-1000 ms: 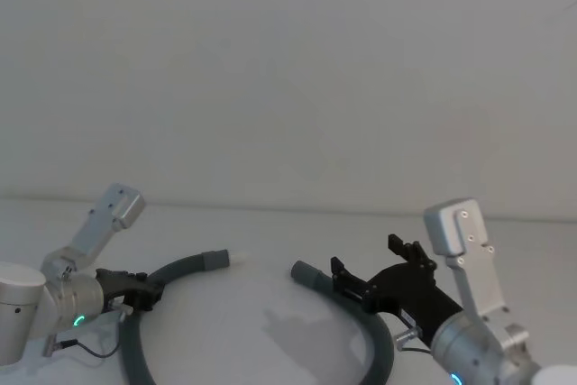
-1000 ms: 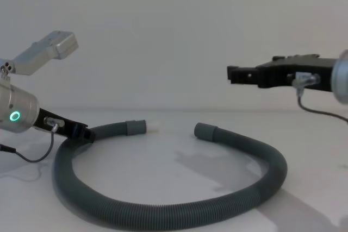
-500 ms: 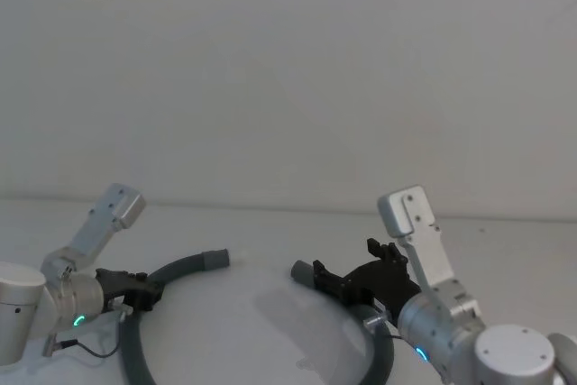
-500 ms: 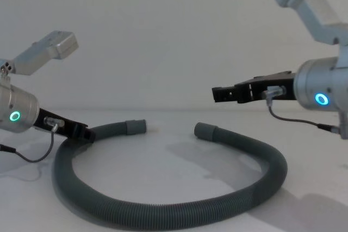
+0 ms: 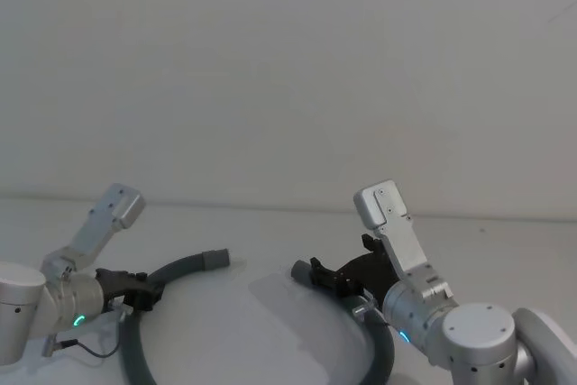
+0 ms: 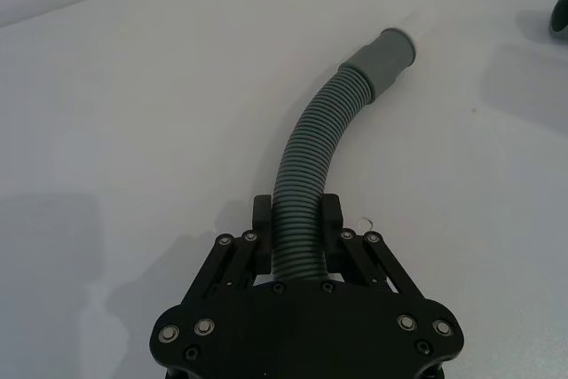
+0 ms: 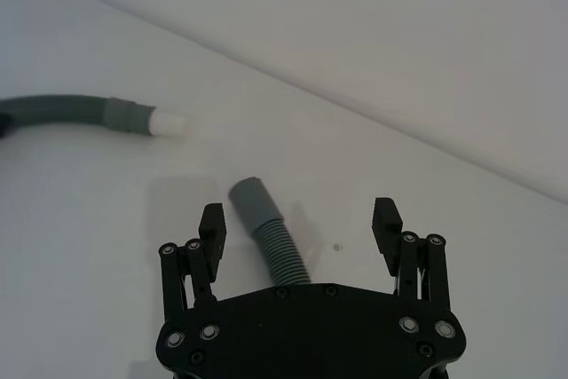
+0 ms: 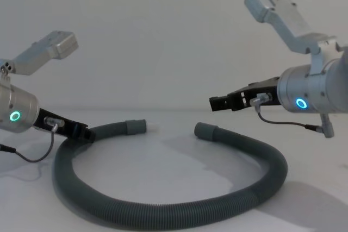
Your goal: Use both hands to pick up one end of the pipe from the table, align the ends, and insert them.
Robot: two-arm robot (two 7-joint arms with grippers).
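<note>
The dark grey corrugated pipe [image 8: 163,213] lies in a loop on the white table [image 8: 163,161]. My left gripper [image 8: 81,132] is shut on the corrugated part a short way behind the cuff [image 8: 136,126] with the white spigot tip [image 7: 169,122]. In the left wrist view its fingers [image 6: 262,219] clamp the pipe [image 6: 306,157] on both sides. My right gripper [image 8: 217,103] hovers open above and slightly behind the plain hollow cuff [image 8: 205,131]. From the right wrist, that cuff [image 7: 250,197] lies between the spread fingers [image 7: 211,224], untouched. The two ends rest apart on the table.
A thin black cable [image 8: 27,156] loops under my left wrist. Another cable [image 8: 283,120] loops under my right wrist. A plain white wall stands behind the table.
My right arm has swung left and come lower, bringing its open gripper over the plain cuff. The left arm and the pipe have stayed put.
</note>
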